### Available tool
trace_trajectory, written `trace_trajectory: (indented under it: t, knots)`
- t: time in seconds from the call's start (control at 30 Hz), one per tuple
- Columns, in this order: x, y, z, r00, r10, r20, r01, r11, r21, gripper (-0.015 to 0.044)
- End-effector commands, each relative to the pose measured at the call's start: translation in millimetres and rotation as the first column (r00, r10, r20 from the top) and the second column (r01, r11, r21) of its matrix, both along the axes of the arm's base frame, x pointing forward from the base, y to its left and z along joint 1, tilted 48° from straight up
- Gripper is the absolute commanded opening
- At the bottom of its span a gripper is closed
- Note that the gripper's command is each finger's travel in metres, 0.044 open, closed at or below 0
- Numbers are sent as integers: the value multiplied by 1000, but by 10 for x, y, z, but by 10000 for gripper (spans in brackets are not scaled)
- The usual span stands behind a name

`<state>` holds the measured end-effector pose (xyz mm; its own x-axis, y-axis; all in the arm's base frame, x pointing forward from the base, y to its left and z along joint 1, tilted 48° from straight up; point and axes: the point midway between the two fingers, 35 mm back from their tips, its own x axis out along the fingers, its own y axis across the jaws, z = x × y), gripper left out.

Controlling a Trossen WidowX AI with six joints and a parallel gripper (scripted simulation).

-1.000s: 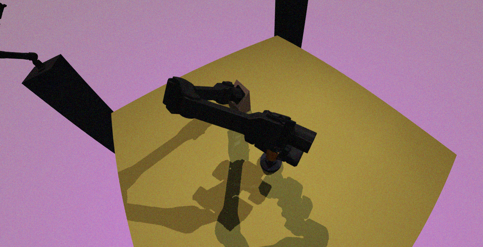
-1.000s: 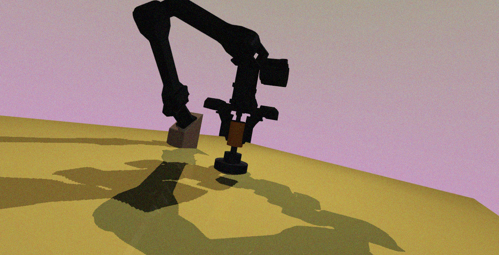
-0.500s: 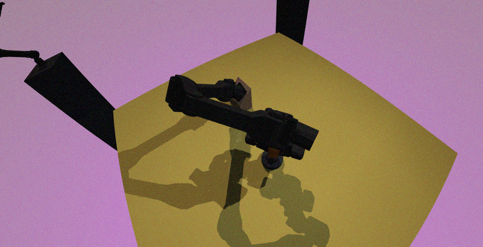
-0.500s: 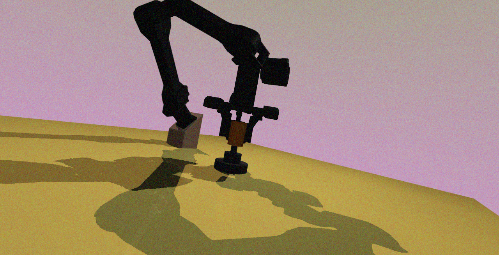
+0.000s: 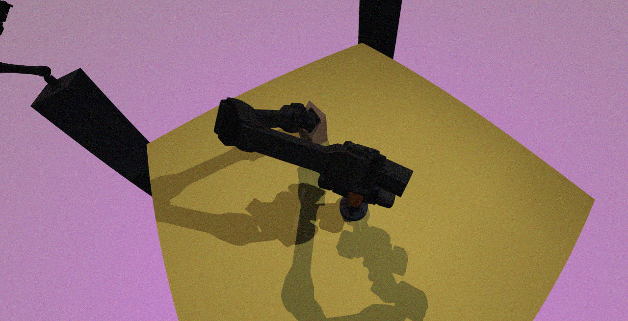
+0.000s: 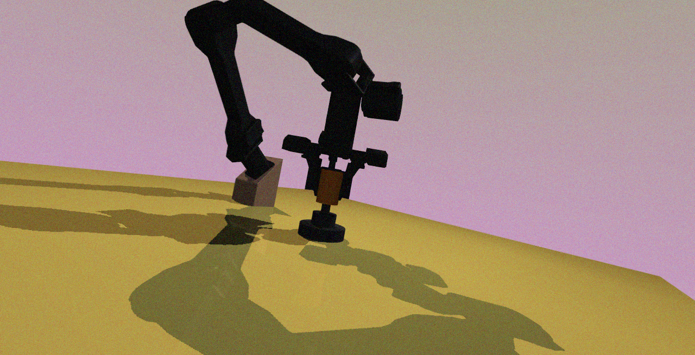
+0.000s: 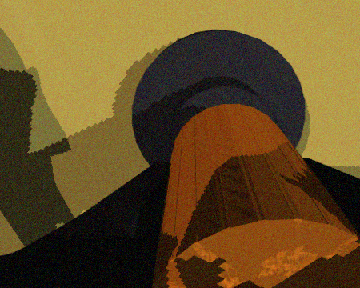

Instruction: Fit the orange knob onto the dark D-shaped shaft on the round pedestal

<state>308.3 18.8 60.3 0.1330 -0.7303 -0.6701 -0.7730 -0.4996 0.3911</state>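
Observation:
The orange knob point(image 5: 355, 199) point(image 6: 329, 186) point(image 7: 228, 128) is held between the two dark fingers of my gripper point(image 6: 328, 192), which is shut on it. The round dark pedestal point(image 5: 352, 217) point(image 6: 320, 232) point(image 7: 228, 52) stands on the yellow surface directly below, with a narrower raised collar. A short length of the dark shaft point(image 6: 325, 208) shows between the knob's lower end and the collar, so the knob is above the pedestal. Whether the shaft's tip is inside the hole is hidden, and so are both flat sides.
The arm's pinkish-brown base block point(image 5: 320, 131) point(image 6: 267, 188) stands behind and left of the pedestal in the exterior view. Two dark posts point(image 5: 380, 11) point(image 5: 94, 125) rise at the surface's edges. Arm shadows cross the yellow surface point(image 5: 460, 187) point(image 6: 437, 255).

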Motion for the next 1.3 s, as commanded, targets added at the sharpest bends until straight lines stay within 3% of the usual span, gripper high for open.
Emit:
trace_trajectory:
  t: [0.0, 0.2, 0.43, 1.27]
  knots:
    - [3, -5, 3, 1000, 2, 0, -2, 1000, -2, 0]
    - [1, 28, 29, 1000, 8, -6, -8, 1000, -3, 0]
    - [16, 32, 15, 978, 139, -154, -144, 989, -19, 0]
    - [-20, 26, 35, 976, 145, -160, -150, 989, -19, 0]
